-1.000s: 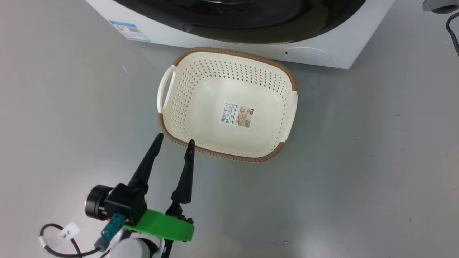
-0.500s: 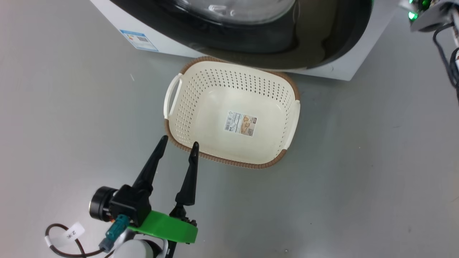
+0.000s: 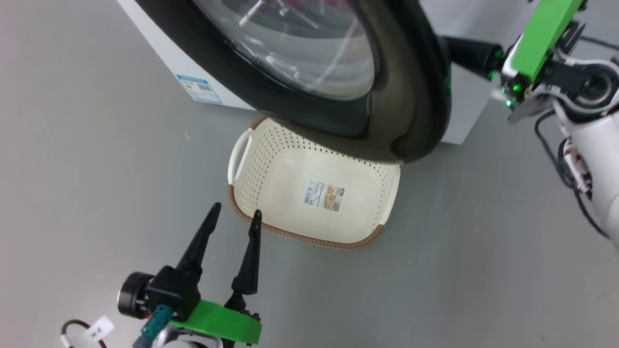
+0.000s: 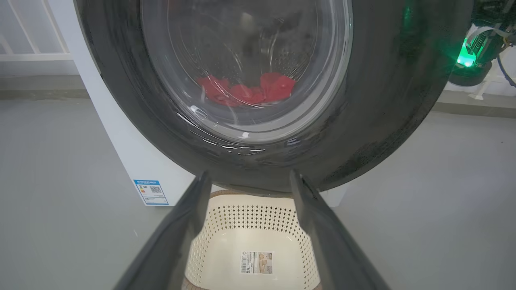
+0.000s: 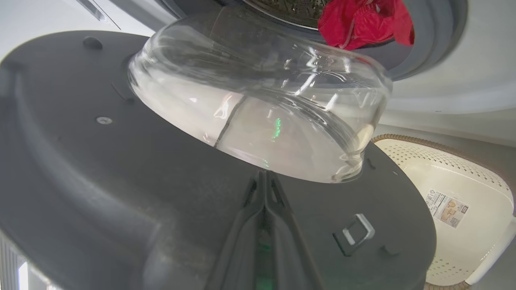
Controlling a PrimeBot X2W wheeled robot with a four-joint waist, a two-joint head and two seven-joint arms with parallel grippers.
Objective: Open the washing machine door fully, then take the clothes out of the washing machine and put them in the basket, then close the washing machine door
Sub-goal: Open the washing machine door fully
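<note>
The washing machine door [image 3: 401,96] stands partly open, and its black rim overhangs the far end of the cream basket [image 3: 309,239] on the floor. My right gripper [image 5: 264,177] is shut, with its tips against the door's dark inner face [image 5: 121,181] just below the glass bowl [image 5: 262,112]. In the head view the right gripper [image 3: 464,50] reaches behind the door's edge. Red clothes [image 5: 363,20] lie in the drum and show through the glass [image 4: 246,90]. My left gripper [image 3: 234,212] hangs open and holds nothing, close to the basket's near left corner.
The white washing machine [image 3: 159,53] carries a small blue label [image 3: 199,88] low on its front. Grey floor spreads all around the basket. Cables hang from my right arm [image 3: 590,140] at the right edge.
The door has swung further out over the basket. The head camera has shifted, bringing my right arm into view at the upper right. My left gripper has stayed open beside the basket.
</note>
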